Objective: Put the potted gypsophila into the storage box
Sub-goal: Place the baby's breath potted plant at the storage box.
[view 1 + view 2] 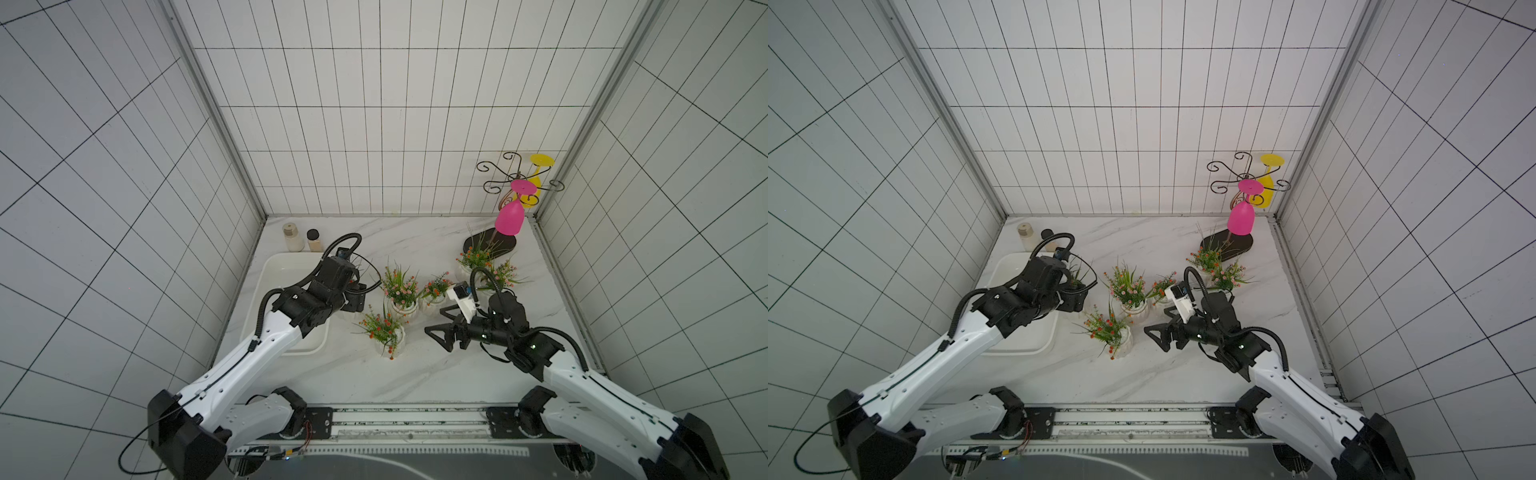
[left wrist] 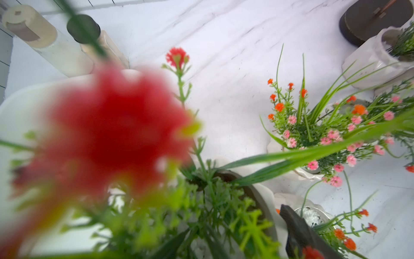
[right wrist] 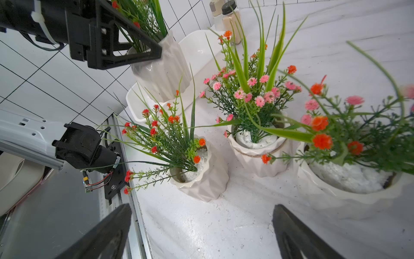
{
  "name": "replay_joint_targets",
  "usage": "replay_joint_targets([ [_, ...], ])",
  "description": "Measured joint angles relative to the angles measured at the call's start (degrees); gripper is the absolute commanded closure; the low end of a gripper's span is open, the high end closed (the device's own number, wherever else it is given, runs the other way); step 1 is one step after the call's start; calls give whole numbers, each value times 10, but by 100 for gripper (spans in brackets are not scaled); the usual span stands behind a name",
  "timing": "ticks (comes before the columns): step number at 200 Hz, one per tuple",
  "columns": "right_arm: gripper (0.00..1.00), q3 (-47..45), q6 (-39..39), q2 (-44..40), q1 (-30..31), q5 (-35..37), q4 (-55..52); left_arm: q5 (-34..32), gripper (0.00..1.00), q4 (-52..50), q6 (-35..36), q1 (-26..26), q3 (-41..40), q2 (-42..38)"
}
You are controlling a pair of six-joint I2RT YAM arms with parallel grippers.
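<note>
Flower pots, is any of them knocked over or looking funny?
None is knocked over. The front pot stands upright, but its stems sprawl sideways and droop past the rim, which looks a bit messy. The held pot is just gripped by the left end effector at the edge of the box.

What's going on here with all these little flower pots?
A two-armed robot is putting flower pots into a white tray. The left gripper holds a white pot of red flowers at the tray's edge. The right gripper is open and empty, near the five pots standing on the table.
</note>
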Motion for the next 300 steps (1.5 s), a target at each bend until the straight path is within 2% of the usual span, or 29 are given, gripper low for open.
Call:
replay_joint_targets([
  [75, 1, 0, 0, 0, 0, 0, 0, -10, 32, -24, 17, 13, 61, 1],
  [174, 1, 0, -4, 0, 0, 0, -6, 20, 35, -2, 49, 179, 70, 13],
  [300, 1, 2, -20, -3, 0, 0, -47, 0, 36, 103, 59, 308, 37, 89],
])
